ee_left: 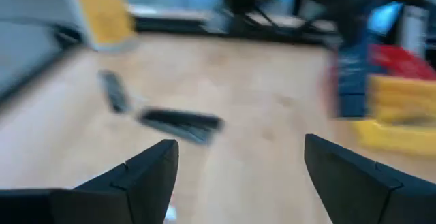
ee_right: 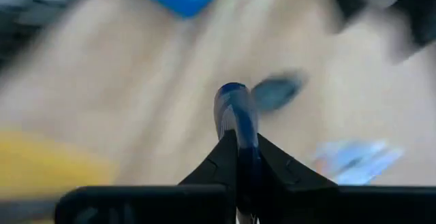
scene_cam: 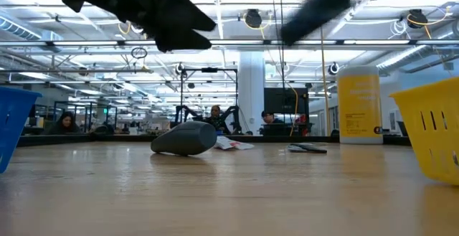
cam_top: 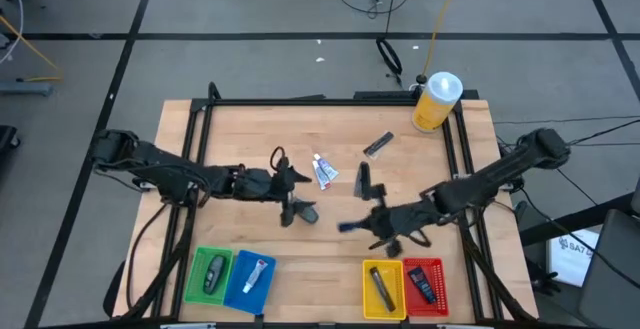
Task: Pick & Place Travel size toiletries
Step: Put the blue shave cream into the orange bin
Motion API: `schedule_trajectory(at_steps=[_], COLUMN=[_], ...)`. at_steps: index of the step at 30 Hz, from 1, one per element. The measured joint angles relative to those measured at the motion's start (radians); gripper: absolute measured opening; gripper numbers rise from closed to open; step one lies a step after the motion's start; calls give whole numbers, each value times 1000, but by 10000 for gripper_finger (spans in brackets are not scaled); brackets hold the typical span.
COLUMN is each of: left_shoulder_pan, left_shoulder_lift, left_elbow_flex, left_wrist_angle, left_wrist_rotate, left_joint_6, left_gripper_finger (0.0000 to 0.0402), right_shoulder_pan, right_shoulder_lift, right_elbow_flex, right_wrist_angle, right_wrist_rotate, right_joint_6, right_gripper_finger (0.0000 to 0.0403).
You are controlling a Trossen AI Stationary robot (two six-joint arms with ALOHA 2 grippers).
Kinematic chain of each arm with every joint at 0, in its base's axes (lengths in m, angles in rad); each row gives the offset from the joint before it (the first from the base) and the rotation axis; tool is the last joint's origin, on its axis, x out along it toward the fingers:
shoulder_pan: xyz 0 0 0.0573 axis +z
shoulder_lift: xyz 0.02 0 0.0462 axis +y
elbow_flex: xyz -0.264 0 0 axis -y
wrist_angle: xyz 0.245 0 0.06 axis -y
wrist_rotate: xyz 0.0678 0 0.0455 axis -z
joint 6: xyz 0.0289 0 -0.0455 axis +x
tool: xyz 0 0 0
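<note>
My right gripper (cam_top: 366, 226) hovers over the table's near middle, shut on a dark blue tube (ee_right: 234, 105). My left gripper (cam_top: 293, 181) is open left of centre, above the table, touching nothing. A dark grey oval bottle (cam_top: 303, 212) lies on its side just below it on the wood (scene_cam: 185, 138). A white-and-blue tube (cam_top: 323, 172), a black stick (cam_top: 363, 177) and a dark tube (cam_top: 378, 146) lie flat near the middle. The green, blue, yellow and red bins along the near edge each hold a toiletry. My right gripper pinches the dark blue tube between its two fingers (ee_right: 269, 157), at the tube's rear part (ee_right: 242, 142). The fingers lie along the tube, and its rounded end (ee_right: 230, 93) sticks out forward past the fingertips, toward the table's left. In the high view the tube (cam_top: 348, 227) is level.
The large yellow bottle with white cap (cam_top: 437, 101) stands at the far right corner. Green bin (cam_top: 208, 274), blue bin (cam_top: 250, 276), yellow bin (cam_top: 383, 287) and red bin (cam_top: 425, 284) line the near edge. A black frame rims the table. People sit in the room beyond.
</note>
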Motion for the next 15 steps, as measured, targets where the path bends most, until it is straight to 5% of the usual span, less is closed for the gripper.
schedule_trajectory(at_steps=[3, 7, 15], left_shoulder_pan=[-22, -34, -30], left_shoulder_lift=[51, 128, 226], left_elbow_flex=[0, 0, 0], left_wrist_angle=[93, 226, 337], left_wrist_rotate=[-115, -152, -152], left_joint_6=[33, 55, 73], left_gripper_finger=[305, 291, 268], right_shoulder_pan=[-3, 26, 219], right_shoulder_lift=[-33, -69, -47], right_elbow_flex=[125, 174, 43], right_wrist_angle=[-292, -458, -369], right_wrist_rotate=[-234, -518, -685], right_joint_6=[340, 810, 1287], right_gripper_finger=[11, 12, 12])
